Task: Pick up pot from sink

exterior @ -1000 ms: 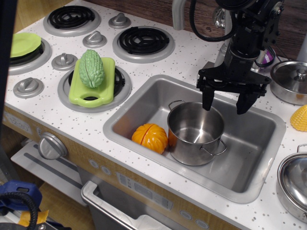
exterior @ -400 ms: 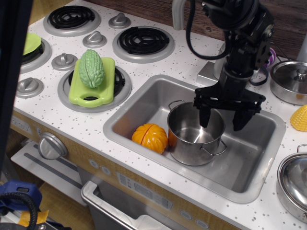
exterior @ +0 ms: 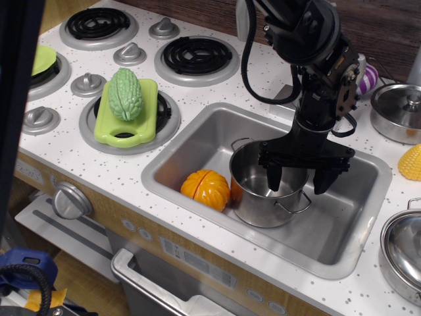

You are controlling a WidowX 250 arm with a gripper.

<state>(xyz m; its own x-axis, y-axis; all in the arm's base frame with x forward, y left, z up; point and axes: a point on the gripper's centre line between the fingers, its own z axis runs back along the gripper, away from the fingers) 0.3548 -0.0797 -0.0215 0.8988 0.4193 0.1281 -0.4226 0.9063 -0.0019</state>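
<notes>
The tall shiny stainless-steel pot is seen standing upright in the large rectangular brushed-steel sink, which is set toward the right side of the white speckled table, between the burners and the right edge. The pot is lidless, its wire loop handles plainly shown, and an orange ribbed plastic pumpkin is lodged right beside its left wall, seemingly touching it.

The black two-fingered end effector is held spread wide over the pot's right rim: one finger is dipped inside the mouth, the other is hung outside the wall on the right. Nothing is gripped; the rim is merely straddled. So the step in hand is judged to be the approach, with the grasp itself not yet made.

For the next move, a little more descent is probably called for, so that the wall is well seated between the fingers, and then a firm closing on the rim. A straight vertical lift would then be wanted, the pot being kept level. Slipping on the polished steel is the risk to be watched, as is the pumpkin being nudged.
</notes>
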